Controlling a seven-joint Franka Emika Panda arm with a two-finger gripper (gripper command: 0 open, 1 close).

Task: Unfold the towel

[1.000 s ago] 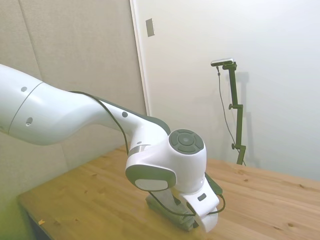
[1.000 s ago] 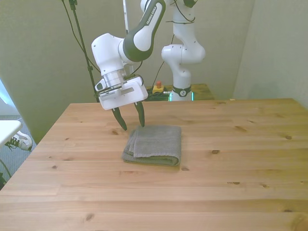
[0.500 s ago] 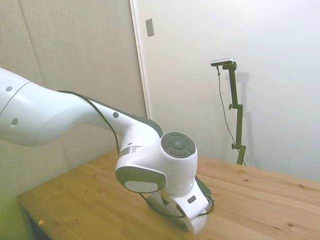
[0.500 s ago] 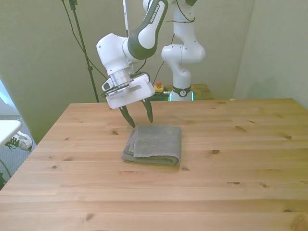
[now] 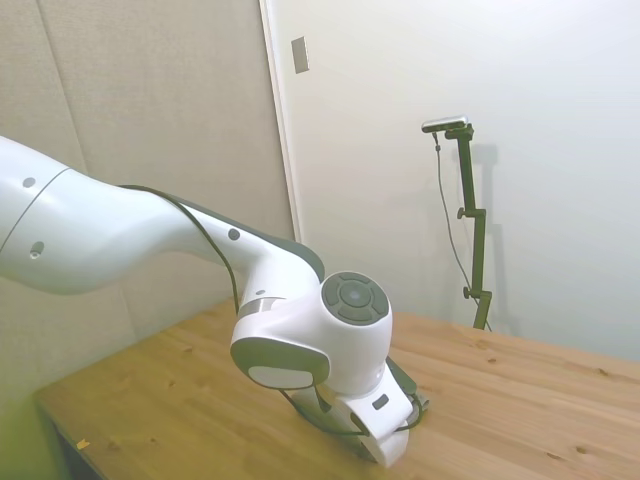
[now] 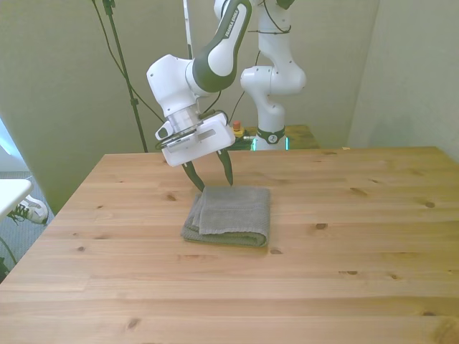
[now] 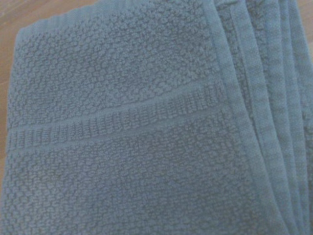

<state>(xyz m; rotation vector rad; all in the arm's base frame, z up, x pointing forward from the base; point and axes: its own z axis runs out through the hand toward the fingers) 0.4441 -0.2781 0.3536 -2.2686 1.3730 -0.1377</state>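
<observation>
Gripper [image 6: 213, 175] released, 2 fingers spread, poised over the folded towel [image 6: 233, 215] just below, positioned to pinch its layered edge.

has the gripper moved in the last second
Yes. In the front view the gripper has shifted toward the front view's right, from beside the towel's far corner to over its far edge. Jaws open; towel unmoved.

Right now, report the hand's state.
Hand: open, holding nothing, fingertips at the far edge of the folded towel.
</observation>
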